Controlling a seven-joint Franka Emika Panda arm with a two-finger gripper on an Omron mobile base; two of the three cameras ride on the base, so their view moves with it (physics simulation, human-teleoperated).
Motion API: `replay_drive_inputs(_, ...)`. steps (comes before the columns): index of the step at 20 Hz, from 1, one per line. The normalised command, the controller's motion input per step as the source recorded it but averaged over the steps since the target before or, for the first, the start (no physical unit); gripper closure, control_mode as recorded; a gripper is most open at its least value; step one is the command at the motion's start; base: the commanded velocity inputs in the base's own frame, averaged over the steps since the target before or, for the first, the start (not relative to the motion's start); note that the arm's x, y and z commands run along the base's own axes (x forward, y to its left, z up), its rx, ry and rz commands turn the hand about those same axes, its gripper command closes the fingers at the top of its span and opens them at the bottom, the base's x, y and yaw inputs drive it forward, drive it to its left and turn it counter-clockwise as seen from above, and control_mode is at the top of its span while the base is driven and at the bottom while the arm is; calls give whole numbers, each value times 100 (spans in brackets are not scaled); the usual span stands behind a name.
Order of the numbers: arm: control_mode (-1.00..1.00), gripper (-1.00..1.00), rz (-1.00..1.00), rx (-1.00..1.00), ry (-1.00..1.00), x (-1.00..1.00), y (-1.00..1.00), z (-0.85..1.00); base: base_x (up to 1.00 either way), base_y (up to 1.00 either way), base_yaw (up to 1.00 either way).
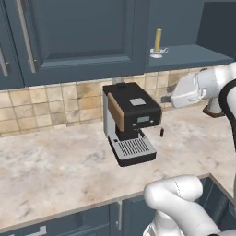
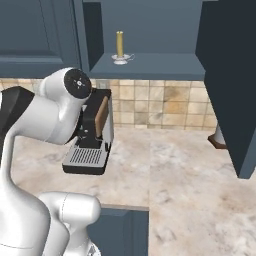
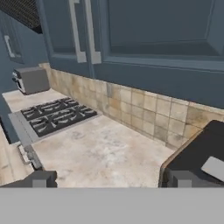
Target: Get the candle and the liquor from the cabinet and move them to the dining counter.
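Note:
The candle (image 1: 157, 42) (image 2: 120, 47), a yellow stick in a small silvery holder, stands on the shelf of the open part of the dark blue cabinet (image 1: 78, 37) (image 2: 150, 66). Below and to the right of it in the left base view, my gripper (image 1: 167, 95) hangs over the tile-backed counter beside the coffee machine. It is open with nothing between its fingers, and in the hand view the gripper (image 3: 111, 181) faces shut cabinet doors (image 3: 153, 35). The liquor and the dining counter are out of view.
A black and silver coffee machine (image 1: 131, 120) (image 2: 92, 135) (image 3: 201, 162) stands on the marbled counter (image 1: 55, 166). The open cabinet door (image 2: 227, 75) juts out at the right, with a brown-based object (image 2: 217, 139) behind it. A stove (image 3: 57, 114) and a toaster (image 3: 31, 79) lie further along.

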Motion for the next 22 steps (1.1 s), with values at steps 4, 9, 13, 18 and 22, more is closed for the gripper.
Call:
replay_drive_inputs(4,-100,-100,-25,0,-8,20,-37,4,0,0,0)
replay_drive_inputs(9,-100,-100,-24,0,-9,29,-39,1,0,0,0)
replay_drive_inputs(13,-100,-100,-19,0,-9,50,-50,7,0,0,0)
replay_drive_inputs(18,-100,-100,-4,0,-11,54,-59,14,0,0,0)
replay_drive_inputs(22,-100,-100,0,0,-16,58,-52,22,0,0,0)
